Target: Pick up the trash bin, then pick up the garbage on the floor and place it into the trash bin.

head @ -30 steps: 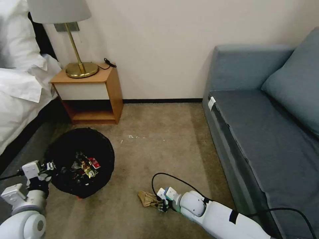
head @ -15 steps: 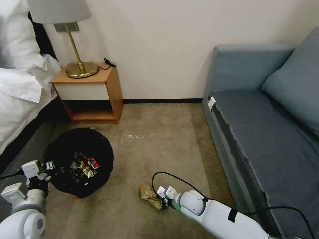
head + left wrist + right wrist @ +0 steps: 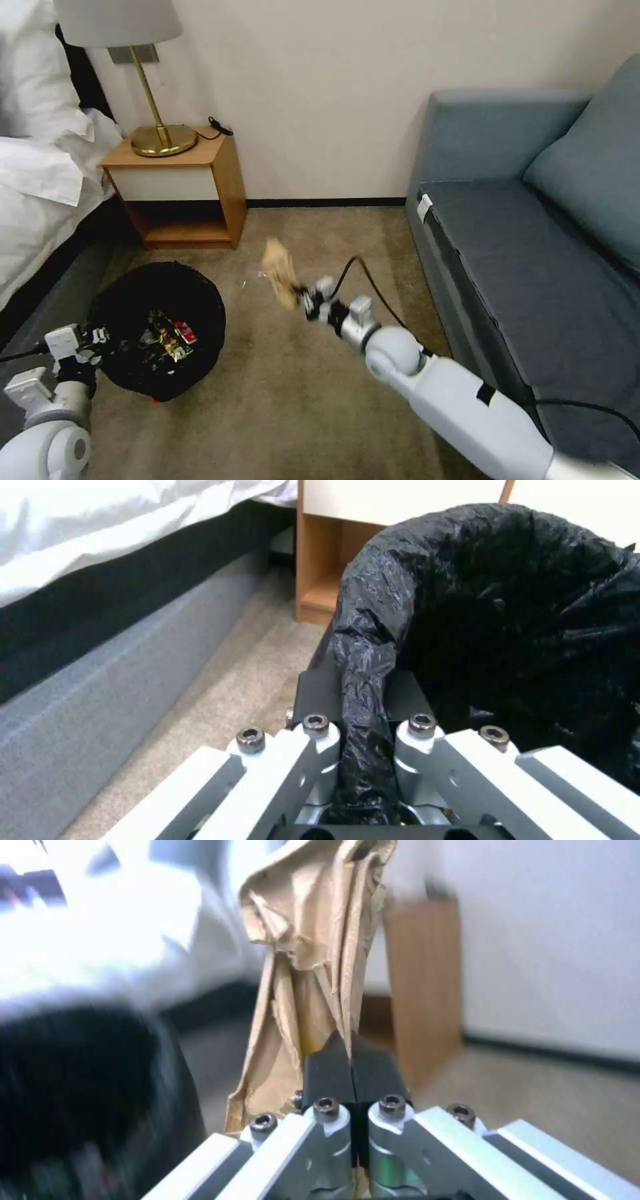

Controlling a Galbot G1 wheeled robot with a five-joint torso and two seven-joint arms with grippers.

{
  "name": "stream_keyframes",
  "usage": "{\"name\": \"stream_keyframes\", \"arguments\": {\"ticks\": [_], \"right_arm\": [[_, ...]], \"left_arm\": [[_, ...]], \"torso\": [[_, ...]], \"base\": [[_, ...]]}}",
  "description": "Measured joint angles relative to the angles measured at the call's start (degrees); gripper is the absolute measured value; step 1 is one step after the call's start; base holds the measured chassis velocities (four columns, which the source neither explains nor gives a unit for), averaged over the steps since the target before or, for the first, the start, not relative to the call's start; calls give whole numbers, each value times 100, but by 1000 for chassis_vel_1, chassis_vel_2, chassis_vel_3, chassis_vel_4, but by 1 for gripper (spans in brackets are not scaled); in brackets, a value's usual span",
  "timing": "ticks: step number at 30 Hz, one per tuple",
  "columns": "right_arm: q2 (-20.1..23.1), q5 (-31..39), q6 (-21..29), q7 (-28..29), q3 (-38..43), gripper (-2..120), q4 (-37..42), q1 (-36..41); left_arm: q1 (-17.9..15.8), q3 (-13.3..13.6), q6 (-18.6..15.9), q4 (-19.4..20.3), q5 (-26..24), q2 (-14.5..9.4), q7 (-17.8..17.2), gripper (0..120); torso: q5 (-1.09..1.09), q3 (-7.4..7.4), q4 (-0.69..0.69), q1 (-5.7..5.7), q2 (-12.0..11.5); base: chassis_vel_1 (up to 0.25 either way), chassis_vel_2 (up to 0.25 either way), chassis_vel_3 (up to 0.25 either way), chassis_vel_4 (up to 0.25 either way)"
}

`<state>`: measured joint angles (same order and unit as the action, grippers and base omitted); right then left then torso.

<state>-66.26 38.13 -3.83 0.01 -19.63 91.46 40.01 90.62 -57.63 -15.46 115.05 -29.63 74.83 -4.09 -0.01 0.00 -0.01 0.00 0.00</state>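
Beige carpet [image 3: 320, 400] ran from a wooden bedside cabinet [image 3: 193, 193] on your left to a grey-blue sofa [image 3: 533, 267] on your right.

1. Your left gripper [image 3: 363, 730] was closed on the rim of the small round trash bin lined with crinkly black plastic [image 3: 160, 327]; a fold of the liner was pinched between the 2 dark pads. The bin sat low on your left, just in front of the cabinet, with a sliver of reddish base at its near edge. Red and gold wrappers [image 3: 167, 333] lay inside.

2. Your right gripper [image 3: 303, 300] was shut tight on the crumpled tan paper garbage [image 3: 280, 270], clear of the carpet and well apart from the bin, to its right.

3. The paper was long, creased and folded. It stood up past the fingertips and was caught only at its lower end.

Advice, as judgement:
- Carry the paper leftward until it hangs over the middle of the bin opening, not the rim.
- Keep the grip closed until then; paper this light could drift or catch on the liner.
- Hold the bin steady and level so the mouth stays open.
- Release low over the opening.
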Motion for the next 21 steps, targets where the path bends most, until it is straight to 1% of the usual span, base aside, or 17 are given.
{"name": "stream_keyframes", "arguments": {"ticks": [1, 2, 4, 5, 6, 7, 9, 10, 12, 13, 19, 21], "right_arm": [[-143, 173, -388, -41, -162, 0, -141, -172], [-143, 173, -388, -41, -162, 0, -141, -172], [-508, 345, -887, -176, -512, 0, -491, -438], [-657, 365, -1026, -207, -654, 0, -633, -536], [-939, 370, -1179, -232, -890, 0, -873, -717], [-939, 370, -1179, -232, -890, 0, -873, -717], [-1173, 370, -1236, -239, -1079, 0, -1058, -881], [-1360, 378, -1264, -240, -1289, 0, -1223, -1050], [-1412, 379, -1268, -241, -1383, 0, -1282, -1106], [-1478, 374, -1269, -253, -1579, 0, -1366, -1194], [-1502, 275, -1287, -268, -2004, 0, -1440, -1178], [-1517, 239, -1311, -164, -2216, 0, -1414, -1053]], "left_arm": [[-11, 11, 1, -4, -12, -4, 0, 5], [-11, 11, 1, -4, -12, -4, 0, 5], [-46, 31, 0, -5, -22, -4, 1, 5], [-51, 32, -3, -5, -27, -2, 8, 5], [-49, 36, -18, 16, -35, 10, 30, 5], [-49, 36, -18, 16, -35, 10, 30, 5], [-44, 41, -37, 53, -36, 34, 43, 5], [-42, 46, -49, 91, -35, 62, 46, 5], [-43, 48, -59, 110, -36, 76, 45, 5], [-51, 52, -81, 139, -37, 100, 44, 5], [-60, 62, -94, 189, -28, 136, 39, 5], [-56, 63, -111, 250, -26, 151, 36, 5]], "torso": [[0, 0, 0, 0, 0], [0, 0, 0, 0, 0], [0, 1, 0, 0, 0], [0, 1, 0, 0, 0], [0, 0, 2, 0, -1], [0, 0, 2, 0, -1], [0, 1, 3, 0, 0], [0, 0, 3, 0, 0], [0, 0, 3, 0, 0], [0, 0, 3, 0, 0], [-1, 0, 1, 0, 0], [0, 0, 1, 0, 0]], "base": [[0, 0, 0, 0], [0, 0, 0, 0], [0, 0, 0, 0], [0, 0, 0, 0], [0, 0, 0, 0], [0, 0, 0, 0], [0, 0, 0, 0], [0, 0, 0, 0], [0, 0, 0, 0], [0, 0, 0, 0], [0, 0, 0, 0], [0, 0, 0, 0]]}}
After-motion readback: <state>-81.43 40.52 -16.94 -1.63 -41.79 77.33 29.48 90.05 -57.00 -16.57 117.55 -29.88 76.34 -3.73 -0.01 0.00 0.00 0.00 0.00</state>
